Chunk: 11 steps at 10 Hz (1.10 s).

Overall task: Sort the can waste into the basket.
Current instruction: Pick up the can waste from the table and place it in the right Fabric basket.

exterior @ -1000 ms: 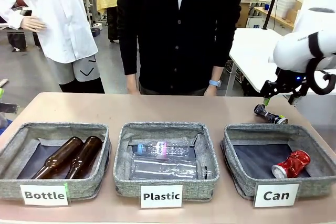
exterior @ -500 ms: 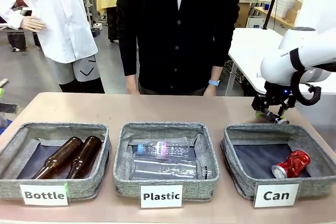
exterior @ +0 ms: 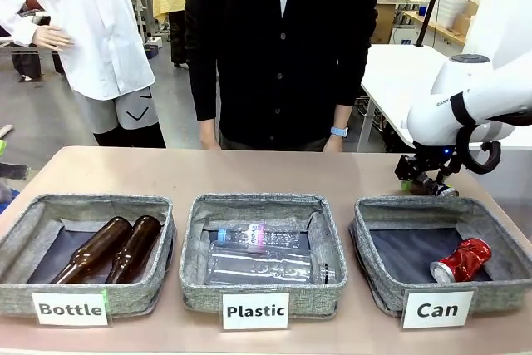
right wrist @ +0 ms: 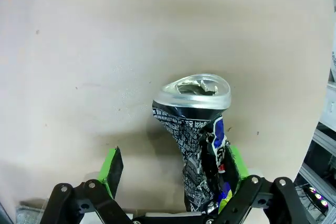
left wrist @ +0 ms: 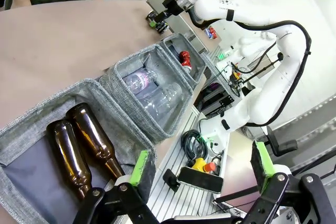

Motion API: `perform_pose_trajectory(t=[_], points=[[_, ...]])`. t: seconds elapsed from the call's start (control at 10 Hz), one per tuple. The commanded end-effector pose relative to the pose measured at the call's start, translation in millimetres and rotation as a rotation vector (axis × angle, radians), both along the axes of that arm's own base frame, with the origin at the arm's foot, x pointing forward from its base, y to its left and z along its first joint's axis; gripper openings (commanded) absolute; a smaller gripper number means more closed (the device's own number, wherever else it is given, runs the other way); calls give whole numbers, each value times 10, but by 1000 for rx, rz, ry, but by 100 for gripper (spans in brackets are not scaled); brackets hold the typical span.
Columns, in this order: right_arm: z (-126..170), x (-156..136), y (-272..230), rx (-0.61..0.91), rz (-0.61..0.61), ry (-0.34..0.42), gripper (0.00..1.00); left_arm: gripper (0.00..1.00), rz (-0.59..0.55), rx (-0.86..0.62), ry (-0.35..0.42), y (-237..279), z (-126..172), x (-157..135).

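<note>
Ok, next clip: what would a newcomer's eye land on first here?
Probably the right hand, down on the table behind the Can basket, its open fingers straddling the crushed dark can lying there. Next, the shiny red can already inside that basket. Then the row of labelled baskets, with brown bottles in the leftmost and clear plastic bottles in the middle.
</note>
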State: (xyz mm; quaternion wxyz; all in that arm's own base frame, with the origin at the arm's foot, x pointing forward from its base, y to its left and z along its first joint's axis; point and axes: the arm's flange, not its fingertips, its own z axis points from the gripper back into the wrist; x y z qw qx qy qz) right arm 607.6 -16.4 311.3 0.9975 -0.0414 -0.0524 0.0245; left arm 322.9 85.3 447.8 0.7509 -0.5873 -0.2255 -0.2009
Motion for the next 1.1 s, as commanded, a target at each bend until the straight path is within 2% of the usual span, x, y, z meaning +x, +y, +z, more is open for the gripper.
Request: perform_pose_trajectory(t=[0.0, 0.2, 0.3, 0.4, 0.5, 0.6, 0.7, 1.0], points=[[-1, 40, -14, -19, 0, -29, 100, 95, 6, -6, 0, 9, 25, -7], [5, 13, -38, -23, 6, -47, 100, 95, 6, -6, 0, 9, 25, -7], [9, 16, -29, -13, 9, -44, 41, 95, 6, -6, 0, 9, 25, -7], [4, 25, -18, -16, 11, -43, 41, 95, 6, -6, 0, 9, 25, -7], [-6, 30, -20, -19, 16, -40, 0, 95, 6, -6, 0, 9, 25, -7], [-18, 25, -28, -18, 17, -34, 35, 95, 6, -6, 0, 9, 25, -7], [-37, 20, -41, -16, 18, -27, 0, 95, 6, -6, 0, 9, 25, -7], [-49, 26, -45, -9, 17, -14, 0, 95, 6, -6, 0, 9, 25, -7]])
